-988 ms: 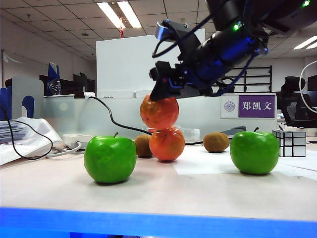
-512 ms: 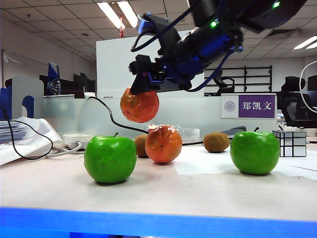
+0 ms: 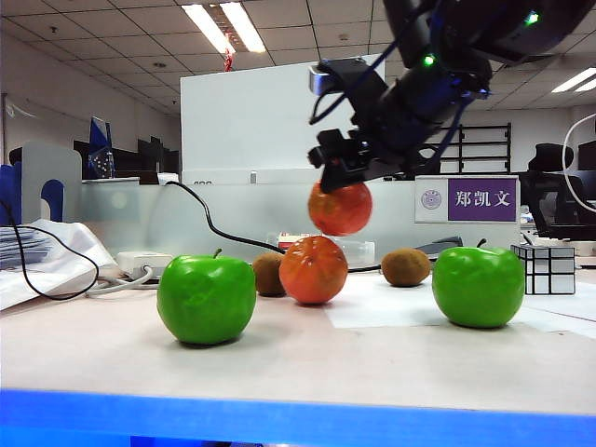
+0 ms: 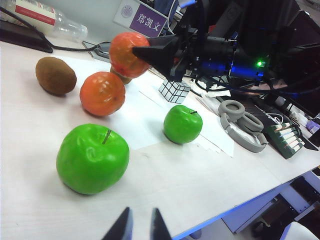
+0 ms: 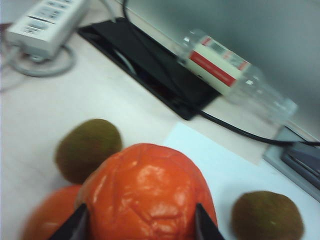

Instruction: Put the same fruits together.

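**Right fingers clamp an orange fruit in the air; left fingers nearly closed on nothing**

Exterior view: the right gripper (image 3: 341, 186) has its fingers closed on the held orange-red fruit (image 3: 340, 209), which hangs clear of the table (image 3: 307, 358), above and slightly right of the second orange-red fruit (image 3: 313, 270) resting on the surface. A brown kiwi (image 3: 269, 275) sits just behind that resting fruit on its left, and another kiwi (image 3: 406, 267) lies further right. One green apple (image 3: 206, 299) stands at front left, the other green apple (image 3: 479, 286) well apart at the right, near a mirrored cube (image 3: 550, 269).

Left wrist view: the left gripper (image 4: 137, 227) shows two dark fingertips (image 4: 121, 228) with only a narrow gap between them, holding nothing, well above the table, short of the closest apple (image 4: 92, 158). Beyond it lie the resting orange fruit (image 4: 102, 93), the far apple (image 4: 183, 124), and the lifted fruit (image 4: 127, 54) in the right arm's grip.

Right wrist view: both fingers (image 5: 75, 225) press the flanks of the held fruit (image 5: 145, 195). Below it show the edge of the resting fruit (image 5: 47, 220), two kiwis (image 5: 87, 149) (image 5: 267, 215), a plastic bottle (image 5: 235, 75) and a power strip (image 5: 45, 22).
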Motion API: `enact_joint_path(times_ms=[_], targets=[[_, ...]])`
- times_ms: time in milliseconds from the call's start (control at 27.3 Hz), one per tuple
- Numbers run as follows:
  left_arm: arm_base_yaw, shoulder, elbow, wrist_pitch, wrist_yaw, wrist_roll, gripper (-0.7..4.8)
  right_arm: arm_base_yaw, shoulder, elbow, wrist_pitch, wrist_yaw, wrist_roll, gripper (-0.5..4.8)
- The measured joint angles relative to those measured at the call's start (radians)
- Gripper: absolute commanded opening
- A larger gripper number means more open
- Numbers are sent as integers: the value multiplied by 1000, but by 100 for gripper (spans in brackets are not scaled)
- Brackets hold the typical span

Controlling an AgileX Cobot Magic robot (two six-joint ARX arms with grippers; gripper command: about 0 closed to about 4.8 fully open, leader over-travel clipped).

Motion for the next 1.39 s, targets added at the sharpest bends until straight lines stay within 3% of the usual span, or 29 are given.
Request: enact_joint_path(times_ms=[329,1391], targets=[[0,0,0,0,0,0,62,-80,0,0,-28,12,0,-6],[0,0,0,-2,0,0,62,-83,77,-2,-138,-12,1,-6]])
